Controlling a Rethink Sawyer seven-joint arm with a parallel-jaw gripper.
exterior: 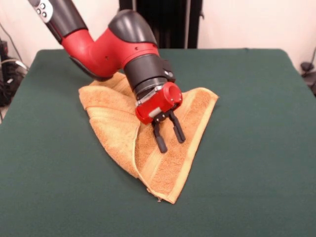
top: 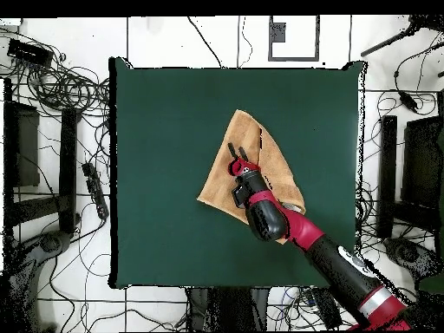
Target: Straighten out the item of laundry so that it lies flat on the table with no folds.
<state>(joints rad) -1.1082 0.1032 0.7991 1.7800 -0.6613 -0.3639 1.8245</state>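
Surroundings: pale walls, light floor, cable clutter.

Front view: off-white wall [exterior: 247, 22] behind the work area, broken by a dark vertical panel [exterior: 163, 22] at top centre. Tangled black cables [exterior: 10, 74] at the left edge; a dark object, too cut off to identify, at the right edge. Overhead view: white tiled floor [top: 186, 39] with dark seams, loose black cables [top: 61, 87] massed upper left, dark stands or frames [top: 39, 165] on the left and others [top: 408, 165] on the right. Lighting even, no strong shadows.

orange-tan towel [exterior: 163, 148], dark green table [exterior: 256, 148]
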